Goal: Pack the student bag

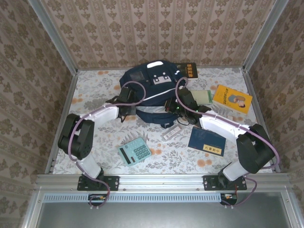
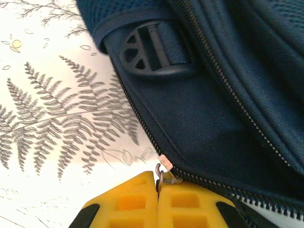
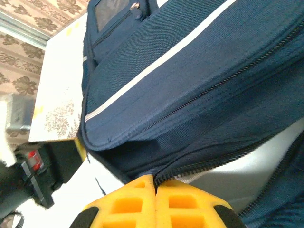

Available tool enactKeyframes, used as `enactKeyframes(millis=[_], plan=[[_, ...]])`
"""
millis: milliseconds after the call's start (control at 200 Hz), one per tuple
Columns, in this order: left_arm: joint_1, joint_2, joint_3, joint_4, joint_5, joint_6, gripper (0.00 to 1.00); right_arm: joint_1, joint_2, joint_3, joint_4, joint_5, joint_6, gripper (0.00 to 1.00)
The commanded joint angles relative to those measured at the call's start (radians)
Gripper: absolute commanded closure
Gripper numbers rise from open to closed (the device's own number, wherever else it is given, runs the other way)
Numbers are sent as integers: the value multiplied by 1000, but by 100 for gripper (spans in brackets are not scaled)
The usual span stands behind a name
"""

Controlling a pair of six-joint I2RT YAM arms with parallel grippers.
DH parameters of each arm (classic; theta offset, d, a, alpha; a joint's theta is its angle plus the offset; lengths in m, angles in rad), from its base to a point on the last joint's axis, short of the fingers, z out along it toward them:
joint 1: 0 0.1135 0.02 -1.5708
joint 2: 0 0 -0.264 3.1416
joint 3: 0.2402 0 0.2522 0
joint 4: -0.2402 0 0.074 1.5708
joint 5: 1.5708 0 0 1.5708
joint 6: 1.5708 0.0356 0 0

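Nearest the front edge of the tabletop (image 1: 95,156) lie a teal calculator (image 1: 134,153) and, to its right, a navy booklet (image 1: 206,141), both unpacked. Just beyond them the two arms meet at the near side of the student bag (image 1: 152,90), which sits mid-table toward the far edge. The left gripper (image 2: 158,187) has its yellow fingers pressed together on the small metal zipper pull (image 2: 161,172), at the bag's near left corner beside a black strap buckle (image 2: 152,54). The right gripper (image 3: 155,183) is likewise closed tight, apparently pinching the bag's fabric edge where the zipper teeth run into its fingertips and a pale lining shows through the opening. The risk, as I judge it, is that the thin pull slips out of the left pinch, or that tugging it drags the whole soft bag across the cloth if the right grip on the fabric gives way; the teeth could also snag at the corner curve. A yellow book (image 1: 232,99) lies near the right edge, and a dark book (image 1: 189,71) lies against the bag's far side.
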Motion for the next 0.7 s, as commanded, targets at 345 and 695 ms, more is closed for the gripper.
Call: enactKeyframes(millis=[345, 695], plan=[[124, 143, 173, -175, -217, -58, 100, -81, -94, -15, 17, 43, -31, 96], [-18, -13, 36, -78, -179, -30, 100, 53, 43, 49, 3, -52, -37, 54]])
